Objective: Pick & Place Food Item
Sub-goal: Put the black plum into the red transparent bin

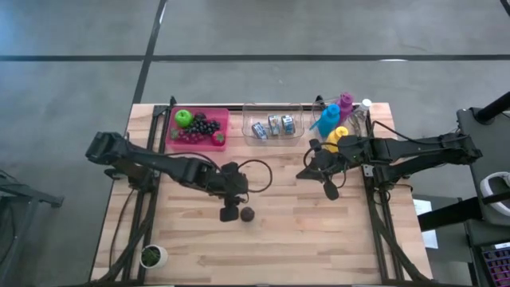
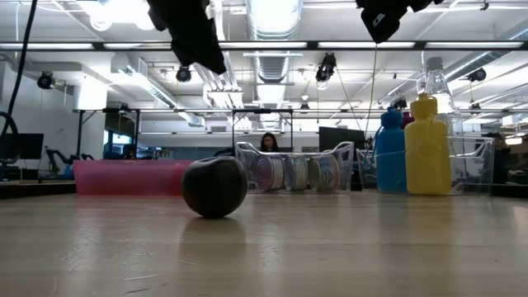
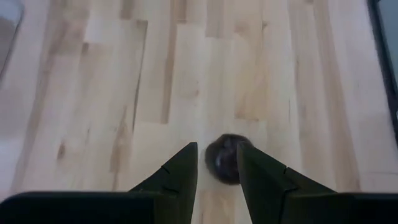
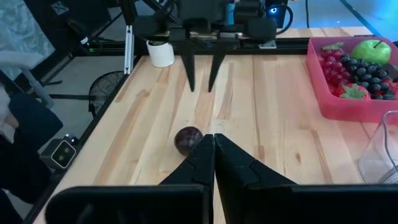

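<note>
The left gripper (image 1: 229, 212) hangs above the middle of the table (image 1: 319, 239) with its fingers a little apart and nothing between them. The plum (image 1: 248, 214), a dark round fruit, lies on the bare wood just beside this gripper, on the side toward the right arm, and the two do not touch. In the left wrist view the plum (image 3: 225, 158) shows just beyond the fingertips (image 3: 186, 163), slightly off the line of the gap. The fruit is round, so it has no long axis, and I think the fingers can close on it from any direction. The left gripper is clearly the nearer one. The right gripper (image 1: 329, 188) waits well apart from the plum, near the bottles (image 1: 331, 119), with its fingers pressed together and empty.

The low view shows the plum (image 2: 214, 186) resting on the table with the left gripper (image 2: 198, 37) well above it, a height that the high view does not give. The right wrist view shows the red tray (image 4: 348, 102) with an apple and grapes, probably where the fruit belongs.
</note>
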Robot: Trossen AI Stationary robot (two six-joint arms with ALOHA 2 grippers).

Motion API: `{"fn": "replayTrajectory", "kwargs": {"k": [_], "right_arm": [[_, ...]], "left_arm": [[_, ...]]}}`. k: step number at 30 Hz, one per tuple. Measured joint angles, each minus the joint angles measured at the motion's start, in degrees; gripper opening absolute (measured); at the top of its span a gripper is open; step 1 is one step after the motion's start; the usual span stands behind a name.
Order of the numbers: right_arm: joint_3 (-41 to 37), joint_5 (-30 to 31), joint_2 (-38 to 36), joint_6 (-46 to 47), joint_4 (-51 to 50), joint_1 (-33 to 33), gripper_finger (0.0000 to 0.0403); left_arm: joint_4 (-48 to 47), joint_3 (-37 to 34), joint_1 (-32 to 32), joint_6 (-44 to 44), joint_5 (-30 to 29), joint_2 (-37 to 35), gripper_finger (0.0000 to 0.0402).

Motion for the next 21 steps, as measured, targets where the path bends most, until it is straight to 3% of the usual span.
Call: {"fn": "replayTrajectory", "kwargs": {"k": [10,21], "right_arm": [[0.0,0.0,0.0,0.0,0.0,0.0,0.0008],[0.0,0.1,0.0,0.0,0.0,0.0,0.0008]], "left_arm": [[9.8,-6.1,-2.4,0.6,1.5,0.0,0.0131],[14.8,-7.9,-4.5,5.0,2.2,7.0,0.0323]]}}
